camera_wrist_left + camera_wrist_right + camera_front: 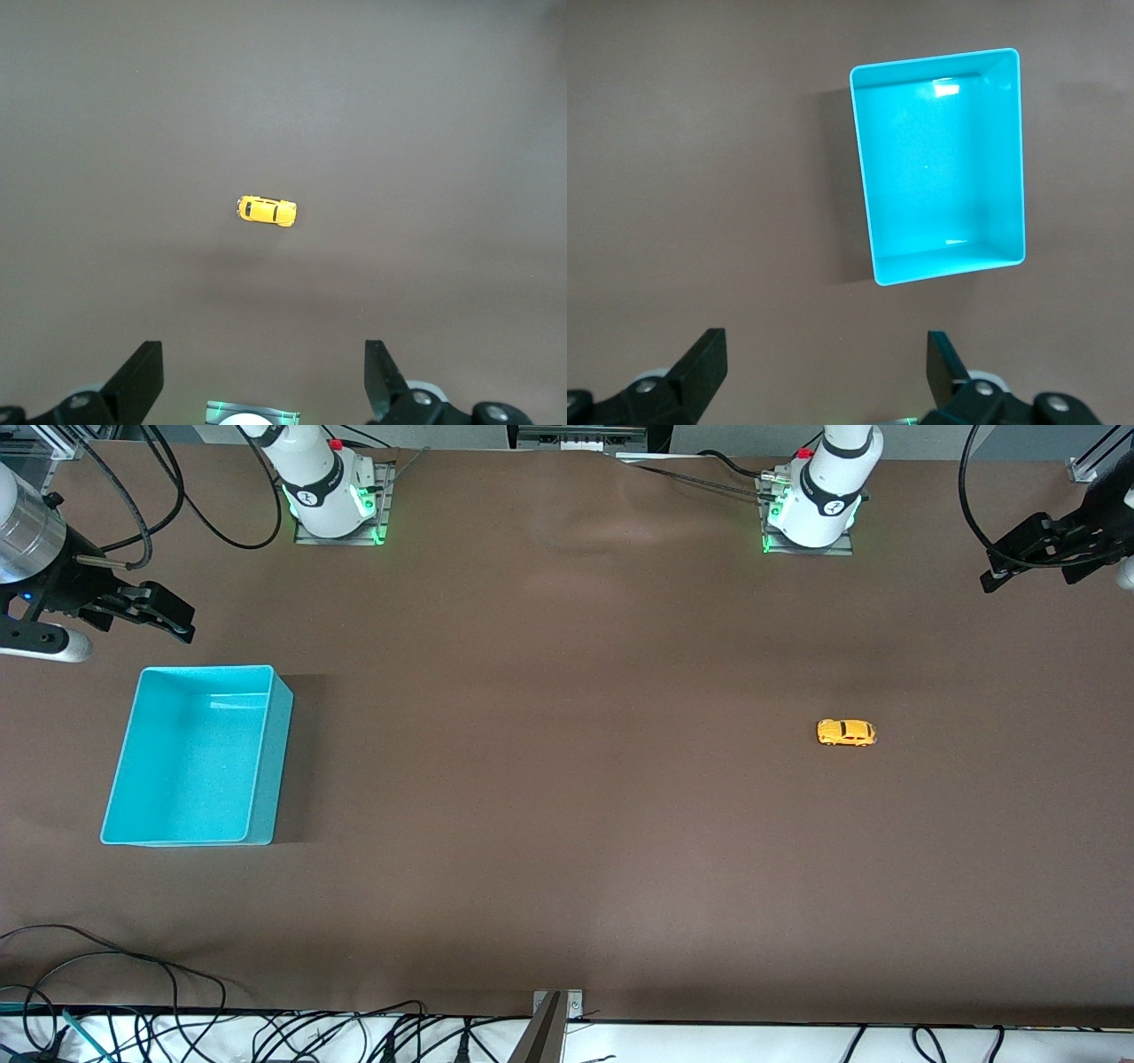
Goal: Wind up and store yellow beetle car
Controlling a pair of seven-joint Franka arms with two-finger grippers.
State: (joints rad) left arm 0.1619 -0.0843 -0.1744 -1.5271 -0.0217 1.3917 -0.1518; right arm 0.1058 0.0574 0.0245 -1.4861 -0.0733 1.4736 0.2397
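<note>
The yellow beetle car stands on its wheels on the brown table toward the left arm's end; in the left wrist view the car lies well clear of the fingers. My left gripper hangs high at that end of the table, open and empty, and in its own view the left gripper has its jaws spread wide. My right gripper hangs open and empty by the turquoise bin, and the right gripper shows wide jaws with the empty bin in that view.
Both arm bases stand along the edge of the table farthest from the front camera. Cables run along the edge nearest that camera, beside a small metal bracket. Brown cloth covers the table between bin and car.
</note>
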